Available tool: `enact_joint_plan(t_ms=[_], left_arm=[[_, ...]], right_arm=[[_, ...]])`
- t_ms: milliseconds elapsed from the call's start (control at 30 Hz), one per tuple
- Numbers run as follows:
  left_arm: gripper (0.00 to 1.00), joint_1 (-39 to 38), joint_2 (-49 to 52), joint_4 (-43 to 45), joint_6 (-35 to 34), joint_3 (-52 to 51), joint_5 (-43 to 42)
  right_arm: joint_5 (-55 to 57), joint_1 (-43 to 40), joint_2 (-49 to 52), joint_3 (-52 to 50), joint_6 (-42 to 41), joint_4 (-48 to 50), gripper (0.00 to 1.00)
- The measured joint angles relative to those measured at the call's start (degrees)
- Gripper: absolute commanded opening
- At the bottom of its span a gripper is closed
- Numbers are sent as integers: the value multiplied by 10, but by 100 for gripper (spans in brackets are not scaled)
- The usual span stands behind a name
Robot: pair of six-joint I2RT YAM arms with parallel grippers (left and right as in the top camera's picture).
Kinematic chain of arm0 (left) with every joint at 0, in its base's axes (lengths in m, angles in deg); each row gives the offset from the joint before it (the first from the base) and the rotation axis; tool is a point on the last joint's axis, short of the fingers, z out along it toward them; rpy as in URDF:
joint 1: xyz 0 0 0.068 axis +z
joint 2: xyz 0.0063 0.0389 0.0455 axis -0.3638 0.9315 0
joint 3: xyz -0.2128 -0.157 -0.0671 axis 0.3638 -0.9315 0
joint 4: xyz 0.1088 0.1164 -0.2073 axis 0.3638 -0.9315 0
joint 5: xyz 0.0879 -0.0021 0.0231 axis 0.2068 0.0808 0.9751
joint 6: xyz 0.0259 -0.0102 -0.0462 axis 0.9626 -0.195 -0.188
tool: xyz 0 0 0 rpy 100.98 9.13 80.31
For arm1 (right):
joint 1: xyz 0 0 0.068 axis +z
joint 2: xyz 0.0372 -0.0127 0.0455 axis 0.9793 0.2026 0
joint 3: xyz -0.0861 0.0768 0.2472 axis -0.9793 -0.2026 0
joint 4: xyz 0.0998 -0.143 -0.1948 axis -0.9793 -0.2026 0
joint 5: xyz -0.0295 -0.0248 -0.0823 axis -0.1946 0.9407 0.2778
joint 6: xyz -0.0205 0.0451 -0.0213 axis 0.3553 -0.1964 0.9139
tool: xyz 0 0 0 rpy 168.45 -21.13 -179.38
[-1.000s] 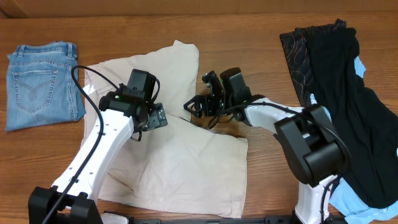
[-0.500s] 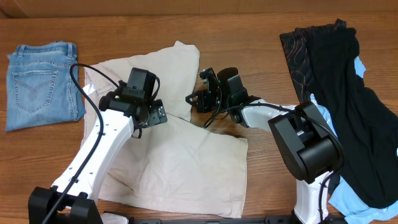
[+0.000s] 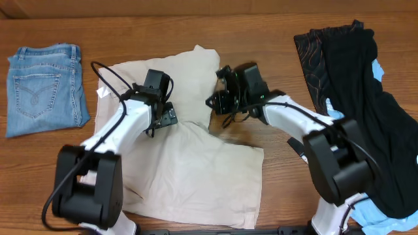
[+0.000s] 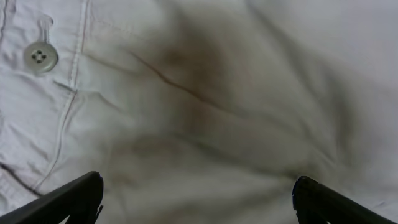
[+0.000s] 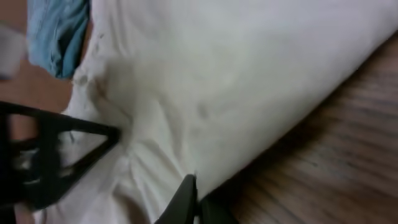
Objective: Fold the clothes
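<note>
The cream shorts (image 3: 196, 170) lie spread over the middle of the table, one leg reaching up toward the far side. My left gripper (image 3: 164, 116) hovers open over the crotch area; in the left wrist view its fingers (image 4: 68, 199) stand wide apart above the cloth (image 4: 205, 106), near a button (image 4: 40, 56). My right gripper (image 3: 214, 101) is shut on the right edge of the upper leg. In the right wrist view the closed jaws pinch the hem of the shorts (image 5: 249, 74) just above the wood.
Folded light-blue jeans (image 3: 42, 88) lie at the far left. A heap of black and patterned garments (image 3: 353, 85) over a sky-blue one (image 3: 366, 209) fills the right side. Bare wood (image 3: 261, 39) shows along the far edge.
The right gripper closed on the edge of the shorts' leg and drew it slightly right. The left arm slid a little toward the far side over the cloth, still open.
</note>
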Motion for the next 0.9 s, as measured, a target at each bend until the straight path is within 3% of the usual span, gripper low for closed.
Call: enact_joint_plan(t_ms=[133, 267, 400, 433, 500, 567, 633, 900], left_arm=[[100, 21, 26, 19, 0, 0, 0], [100, 52, 36, 20, 0, 0, -3], [100, 59, 36, 20, 0, 0, -7], [100, 59, 36, 20, 0, 0, -7], [100, 59, 36, 18, 0, 0, -7], [100, 59, 36, 15, 0, 0, -9], [100, 59, 36, 12, 0, 0, -9], [100, 59, 36, 7, 0, 0, -9]], right_arm=[[7, 32, -33, 92, 64, -108, 4], [22, 105, -34, 134, 153, -133, 6], [61, 167, -34, 134, 184, -133, 16], [87, 193, -34, 134, 195, -138, 32], [142, 207, -34, 135, 202, -158, 32], [219, 197, -34, 135, 186, -175, 37], [264, 182, -34, 136, 164, -186, 50], [367, 42, -34, 136, 79, -195, 68]])
